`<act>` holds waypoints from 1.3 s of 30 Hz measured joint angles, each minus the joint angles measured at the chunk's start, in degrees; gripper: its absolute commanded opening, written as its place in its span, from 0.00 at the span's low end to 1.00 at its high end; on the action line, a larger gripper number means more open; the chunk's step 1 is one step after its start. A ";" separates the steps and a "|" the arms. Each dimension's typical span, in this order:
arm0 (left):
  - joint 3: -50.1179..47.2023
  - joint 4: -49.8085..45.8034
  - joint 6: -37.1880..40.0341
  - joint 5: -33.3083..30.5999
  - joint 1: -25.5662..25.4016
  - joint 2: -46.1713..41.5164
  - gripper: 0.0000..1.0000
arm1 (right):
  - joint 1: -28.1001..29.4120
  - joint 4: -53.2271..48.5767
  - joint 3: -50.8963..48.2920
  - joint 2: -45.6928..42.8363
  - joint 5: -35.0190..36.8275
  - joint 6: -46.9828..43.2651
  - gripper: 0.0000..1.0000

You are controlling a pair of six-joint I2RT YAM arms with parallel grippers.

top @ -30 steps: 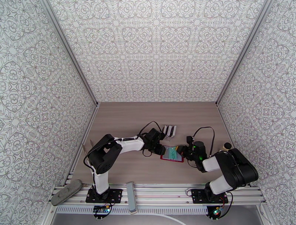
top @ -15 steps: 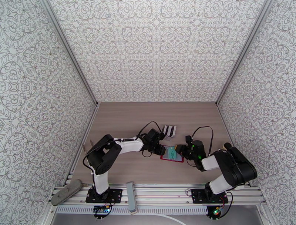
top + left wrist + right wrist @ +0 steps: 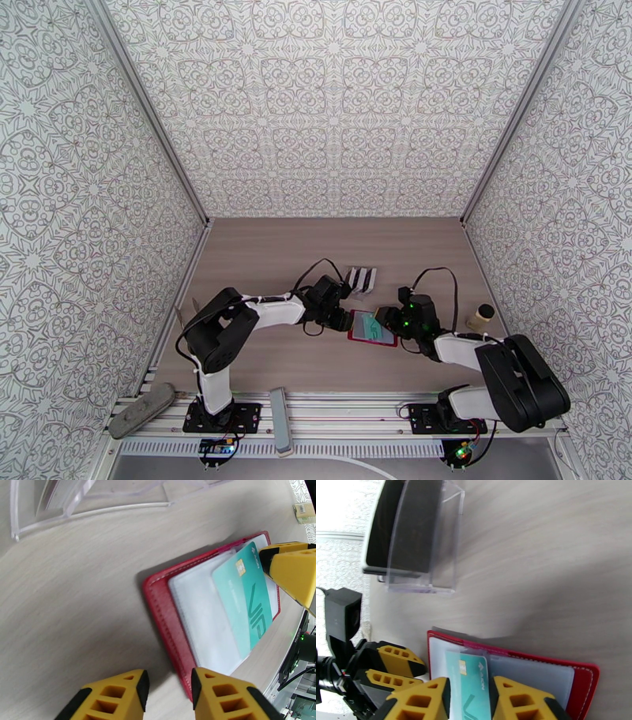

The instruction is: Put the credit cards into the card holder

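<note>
Observe teal credit card (image 3: 243,598) on open red card holder (image 3: 162,610), flat on table (image 3: 261,260), tip in clear pocket (image 3: 476,652). Note right gripper (image 3: 469,683) parted astride card, left gripper (image 3: 168,677) parted at holder edge, presumably bracing it.

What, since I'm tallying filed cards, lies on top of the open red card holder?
A teal card lies slanted on the clear pockets of the card holder, its chip end seemingly tucked under a sleeve. The pocket area beneath it is covered.
</note>
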 measured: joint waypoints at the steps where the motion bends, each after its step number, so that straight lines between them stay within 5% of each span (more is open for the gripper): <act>1: 0.00 0.02 -0.09 0.00 0.00 0.00 0.38 | 0.00 -1.25 0.44 -0.15 0.37 -0.26 0.33; 11: -0.74 1.07 -0.20 0.22 0.00 -0.39 0.37 | 1.03 -14.23 5.57 -2.45 5.22 -3.96 0.46; 27: -1.88 4.13 -3.21 0.76 -0.35 -0.39 0.32 | 7.50 -36.57 15.10 -6.38 16.55 -7.65 0.45; 39: -2.62 7.56 -5.79 1.70 -1.40 0.13 0.31 | 12.61 -40.85 17.00 -0.70 20.61 -8.17 0.46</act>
